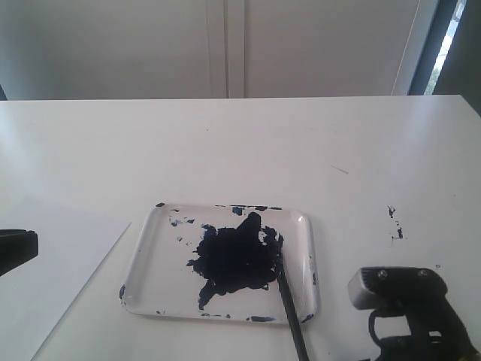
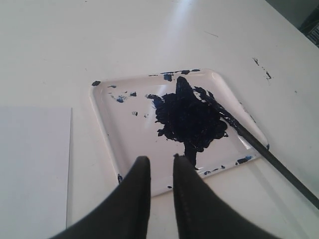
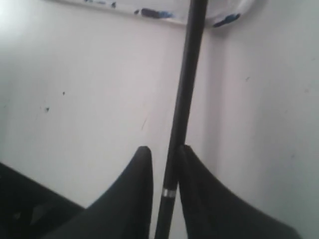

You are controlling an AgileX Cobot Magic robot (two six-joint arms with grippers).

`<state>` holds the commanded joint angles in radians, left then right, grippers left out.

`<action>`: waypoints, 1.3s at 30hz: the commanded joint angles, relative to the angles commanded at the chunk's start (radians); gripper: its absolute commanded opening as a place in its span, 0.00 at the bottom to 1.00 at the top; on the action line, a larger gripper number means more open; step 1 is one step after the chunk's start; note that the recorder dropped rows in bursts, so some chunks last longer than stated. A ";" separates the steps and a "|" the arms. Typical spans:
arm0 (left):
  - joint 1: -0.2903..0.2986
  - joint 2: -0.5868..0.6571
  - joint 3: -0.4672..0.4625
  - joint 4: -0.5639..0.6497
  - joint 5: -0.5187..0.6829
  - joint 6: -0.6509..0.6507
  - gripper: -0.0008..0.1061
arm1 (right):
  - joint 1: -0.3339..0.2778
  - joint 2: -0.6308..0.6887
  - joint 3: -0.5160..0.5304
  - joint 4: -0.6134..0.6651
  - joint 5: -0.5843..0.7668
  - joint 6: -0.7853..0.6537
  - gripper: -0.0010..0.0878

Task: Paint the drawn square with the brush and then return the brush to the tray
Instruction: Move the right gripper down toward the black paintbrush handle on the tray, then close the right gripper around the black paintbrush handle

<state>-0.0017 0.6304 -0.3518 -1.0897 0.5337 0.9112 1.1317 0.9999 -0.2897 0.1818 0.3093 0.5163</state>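
The white tray (image 1: 143,256) with its big dark blue-black blotch lies mid-table. The brush (image 1: 291,316) rests with its bristles in the blotch, and its black handle crosses the tray's near right rim. In the right wrist view the handle (image 3: 187,89) runs between the fingers of my right gripper (image 3: 164,148). The jaws stand open: the handle leans on one finger and a gap shows at the other. My left gripper (image 2: 160,157) hovers at the tray's (image 2: 124,134) near left edge, slightly open with nothing in it. The drawn square is out of view.
A white paper sheet (image 1: 52,278) lies left of the tray. Dark paint specks (image 1: 394,222) mark the table to the tray's right. My right arm's wrist housing (image 1: 398,289) sits at the lower right, and a white wall runs behind the table.
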 joint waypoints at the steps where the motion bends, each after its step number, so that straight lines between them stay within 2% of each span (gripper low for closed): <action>1: 0.000 0.000 0.000 0.000 0.000 0.000 0.23 | 0.009 0.002 0.000 0.000 0.008 0.000 0.33; 5: 0.000 0.000 0.000 0.000 0.000 0.000 0.23 | 0.016 0.009 0.000 0.000 0.034 0.000 0.49; 8: 0.000 0.000 0.000 0.000 0.000 0.000 0.23 | 0.016 0.029 0.002 0.000 0.026 0.000 0.54; 19: 0.000 0.000 0.000 0.000 0.008 0.000 0.23 | 0.016 0.170 0.002 0.005 -0.033 0.002 0.54; 30: 0.000 0.000 0.000 0.000 0.008 0.000 0.23 | 0.016 0.238 0.002 0.005 -0.092 0.002 0.54; 36: 0.000 0.000 0.000 0.000 0.008 0.000 0.23 | 0.016 0.238 0.002 0.005 -0.104 0.002 0.39; 39: 0.000 0.000 0.000 0.000 0.008 0.000 0.23 | 0.016 0.238 0.002 0.005 -0.104 0.002 0.37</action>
<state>-0.0017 0.6304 -0.3518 -1.0897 0.5416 0.9112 1.1475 1.2381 -0.2882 0.1865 0.2050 0.5183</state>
